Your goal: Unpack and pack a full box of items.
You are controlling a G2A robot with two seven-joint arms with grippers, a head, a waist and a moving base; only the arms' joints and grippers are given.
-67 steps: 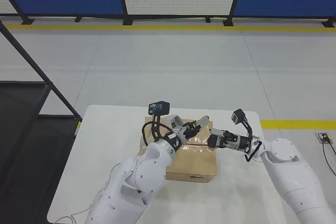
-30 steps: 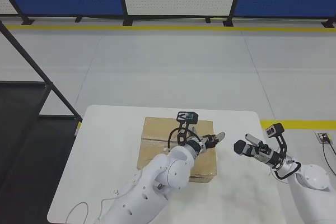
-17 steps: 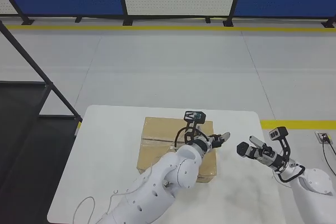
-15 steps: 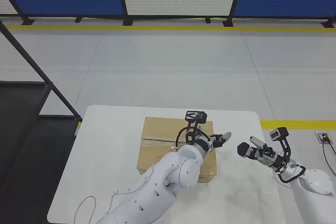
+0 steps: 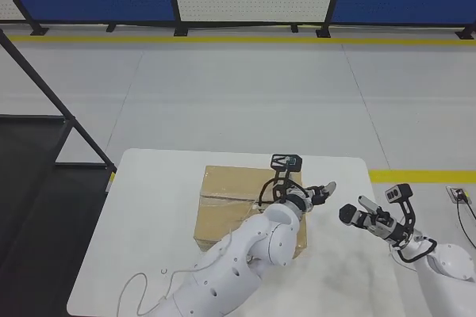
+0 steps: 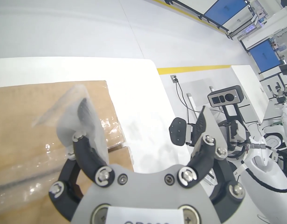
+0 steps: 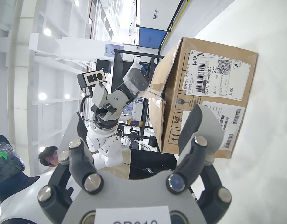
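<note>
The brown cardboard box carries clear tape and white labels.

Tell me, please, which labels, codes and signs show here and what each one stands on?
Shipping label, with barcodes and a square code: end face of the cardboard box.
Second barcode label: same face, beside the first.
Handling pictograms: printed on that face.
Logo sign: white wall panel behind.
Cropped white tag: left wrist plate, unreadable.

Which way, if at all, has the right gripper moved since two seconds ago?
Yes. The right gripper was over the cardboard box; it has pulled back off it, over the bare table.
</note>
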